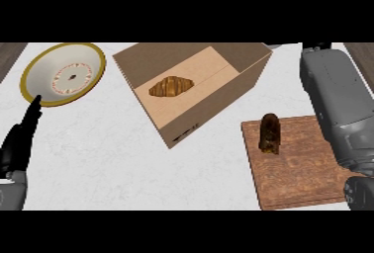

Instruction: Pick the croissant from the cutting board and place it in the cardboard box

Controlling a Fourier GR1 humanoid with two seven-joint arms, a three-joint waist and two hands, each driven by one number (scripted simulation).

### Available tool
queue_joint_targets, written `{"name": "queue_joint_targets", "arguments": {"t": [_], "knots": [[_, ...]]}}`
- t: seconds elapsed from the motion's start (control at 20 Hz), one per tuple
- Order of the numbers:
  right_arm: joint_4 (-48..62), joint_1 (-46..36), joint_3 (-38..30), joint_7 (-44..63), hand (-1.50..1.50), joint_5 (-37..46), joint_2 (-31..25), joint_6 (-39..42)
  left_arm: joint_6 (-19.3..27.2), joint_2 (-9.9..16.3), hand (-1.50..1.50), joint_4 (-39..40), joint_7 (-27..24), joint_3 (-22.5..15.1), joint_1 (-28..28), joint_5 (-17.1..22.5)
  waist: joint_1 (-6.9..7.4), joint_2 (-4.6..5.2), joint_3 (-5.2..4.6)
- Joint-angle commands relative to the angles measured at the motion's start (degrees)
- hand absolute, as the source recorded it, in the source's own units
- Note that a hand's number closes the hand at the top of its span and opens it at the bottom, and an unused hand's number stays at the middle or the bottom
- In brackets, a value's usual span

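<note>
Croissant already in the box

Placement looks done to us: the croissant (171,86) lies on the floor of the open box (237,84), toward its left side and clear of the walls. Its long axis runs roughly left to right across the view, the right tip sitting a touch higher, and its ridged back faces up.

On the board (296,173) a dark brown piece (269,133) remains, standing near the far left corner with its length running away from us. We cannot tell what it is.

Our right hand (358,193) shows only as a dark edge at the lower right, beyond the board's near corner. Its fingers are out of sight, so we cannot say whether it is wide or closed, though nothing shows in it. Our left hand (18,143) rests at the left edge with fingers straight and pointing up toward the plate (44,69), holding nothing.

We judge the step in hand to be the retreat. The next move calls only for keeping the right arm away from the box.
</note>
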Motion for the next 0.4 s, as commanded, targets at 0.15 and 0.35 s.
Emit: {"name": "queue_joint_targets", "arguments": {"t": [0.15, 0.35], "knots": [[-8.3, 9.6, 0.7, 0.7, -1.50, -3.2, -9.0, 13.3, -0.9, 0.5, 0.00, -0.5, -0.1, 1.6, 2.1, 0.7, -1.16, -0.45, -0.03], [-14.7, 15.6, 2.8, 1.7, -1.50, -4.3, -11.5, 20.7, -1.5, 1.2, 0.00, -1.5, 1.6, 2.1, 1.5, 0.6, -1.28, -0.46, -0.05]]}}
